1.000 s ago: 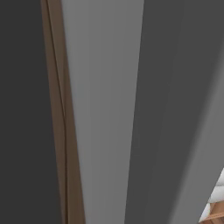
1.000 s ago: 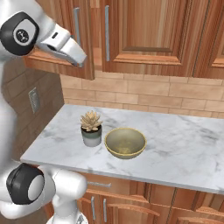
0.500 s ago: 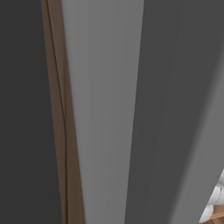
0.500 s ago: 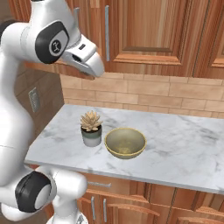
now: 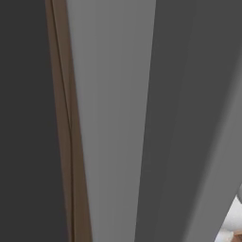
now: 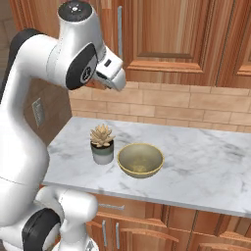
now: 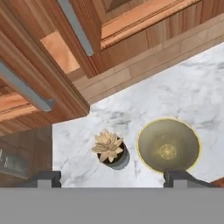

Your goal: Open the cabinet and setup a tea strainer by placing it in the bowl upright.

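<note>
Two cabinet handles (image 7: 26, 89) are showing at the upper left of the hand view, running as long grey bars on the wooden cabinet (image 6: 166, 34) doors, the left one partly open; the tea strainer is presumably sitting behind them, since nothing of it is visible. Lower right in that view, the bowl (image 7: 169, 145) is resting empty on the marble counter (image 6: 206, 162), with a small potted succulent (image 7: 110, 149) just beside it toward the frame's left. The gripper (image 7: 116, 179) is hanging with its jaws spread wide and nothing between them, looking down over the bowl and plant. Judging from this, the handles are lying up and left of the hand, each bar's long axis slanting across the frame, so the fingers would need to straddle one crosswise.
</note>
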### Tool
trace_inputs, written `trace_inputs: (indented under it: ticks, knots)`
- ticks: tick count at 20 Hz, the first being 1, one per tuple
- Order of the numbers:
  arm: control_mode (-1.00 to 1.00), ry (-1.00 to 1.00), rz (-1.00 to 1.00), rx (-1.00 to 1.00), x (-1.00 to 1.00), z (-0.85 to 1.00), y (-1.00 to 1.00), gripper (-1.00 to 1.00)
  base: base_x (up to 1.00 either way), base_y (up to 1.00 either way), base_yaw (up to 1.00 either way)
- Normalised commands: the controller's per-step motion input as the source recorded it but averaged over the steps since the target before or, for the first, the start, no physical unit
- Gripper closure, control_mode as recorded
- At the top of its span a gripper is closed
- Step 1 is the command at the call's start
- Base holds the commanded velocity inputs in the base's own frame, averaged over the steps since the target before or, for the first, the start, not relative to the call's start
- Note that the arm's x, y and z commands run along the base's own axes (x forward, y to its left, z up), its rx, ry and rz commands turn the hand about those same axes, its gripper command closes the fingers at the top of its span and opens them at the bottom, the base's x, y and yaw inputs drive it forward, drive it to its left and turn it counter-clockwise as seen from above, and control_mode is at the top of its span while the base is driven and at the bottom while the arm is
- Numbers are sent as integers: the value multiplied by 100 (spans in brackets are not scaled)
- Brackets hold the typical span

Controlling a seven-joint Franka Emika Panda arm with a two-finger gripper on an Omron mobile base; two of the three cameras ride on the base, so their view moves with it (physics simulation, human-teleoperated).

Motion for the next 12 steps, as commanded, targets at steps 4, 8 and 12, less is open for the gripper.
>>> trace_inputs:
  ticks: [4,8,12]
  knots:
    - [-100,-35,27,10,3,0,0,-100,0,0,0]
    - [-100,-19,20,1,12,-1,-5,-100,0,0,0]
    - [-100,-1,12,0,32,-1,-1,-100,0,0,0]
